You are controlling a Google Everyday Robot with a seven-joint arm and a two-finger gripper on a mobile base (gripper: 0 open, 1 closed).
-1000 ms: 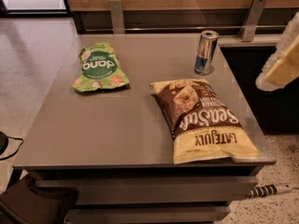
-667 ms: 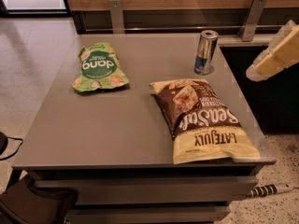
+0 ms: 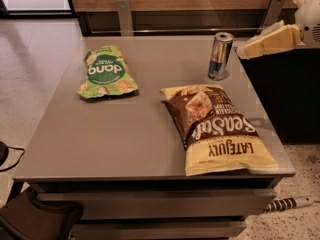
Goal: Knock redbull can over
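The redbull can (image 3: 220, 55), slim with silver and blue panels and a shiny top, stands upright near the far right corner of the grey table (image 3: 120, 139). My gripper (image 3: 250, 46), cream-coloured, comes in from the right edge of the view at about the height of the can's top. Its tip is just to the right of the can, with a small gap between them.
A brown and yellow snack bag (image 3: 217, 129) lies flat at the front right, just in front of the can. A green snack bag (image 3: 106, 71) lies at the far left. A dark cabinet (image 3: 285, 94) stands to the right of the table. A wooden wall runs behind.
My gripper has moved left and upward in the view, from beyond the table's right edge to just beside the can. The can and both bags have not moved.
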